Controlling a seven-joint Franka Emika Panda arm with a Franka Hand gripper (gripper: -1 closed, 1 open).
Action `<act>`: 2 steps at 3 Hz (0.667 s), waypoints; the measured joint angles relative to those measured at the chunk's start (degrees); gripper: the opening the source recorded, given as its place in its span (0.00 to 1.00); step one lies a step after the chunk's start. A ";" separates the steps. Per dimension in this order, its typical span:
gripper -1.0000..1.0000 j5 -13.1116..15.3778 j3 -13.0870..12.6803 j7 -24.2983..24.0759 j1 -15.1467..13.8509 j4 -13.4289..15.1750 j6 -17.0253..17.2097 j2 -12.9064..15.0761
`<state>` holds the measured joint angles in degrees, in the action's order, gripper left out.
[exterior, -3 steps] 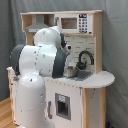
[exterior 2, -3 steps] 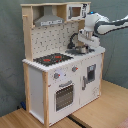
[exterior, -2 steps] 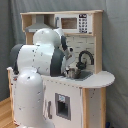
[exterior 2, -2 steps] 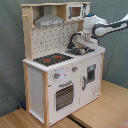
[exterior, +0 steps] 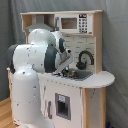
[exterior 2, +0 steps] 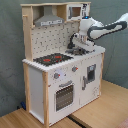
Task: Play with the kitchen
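The kitchen (exterior 2: 45,75) is a tall white and light-wood toy unit, seen in both exterior views. It has a grey hood (exterior 2: 49,20), a dotted backsplash, a red-ringed stovetop (exterior 2: 52,59), an oven door (exterior 2: 64,95) and knobs. In the first exterior view the kitchen (exterior: 92,95) shows its black faucet (exterior: 84,57) and grey sink (exterior: 81,75). My gripper (exterior 2: 78,46) hangs low over the sink (exterior 2: 76,51), beside the faucet. In the first exterior view the gripper (exterior: 68,71) is partly hidden by my own arm.
My bulky white arm (exterior: 35,65) fills the first exterior view's left and blocks the stovetop there. A microwave panel (exterior: 75,23) sits on the top shelf. The unit stands on a wooden floor (exterior 2: 105,107) before a grey curtain.
The arm has shifted toward the sink, and the gripper has come down a little and closer to the basin.
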<state>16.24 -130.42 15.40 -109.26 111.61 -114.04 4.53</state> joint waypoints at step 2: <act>1.00 -0.02 0.28 0.24 -0.13 -0.30 -1.28 -0.40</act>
<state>16.22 -130.14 15.64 -109.39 111.31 -115.32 4.13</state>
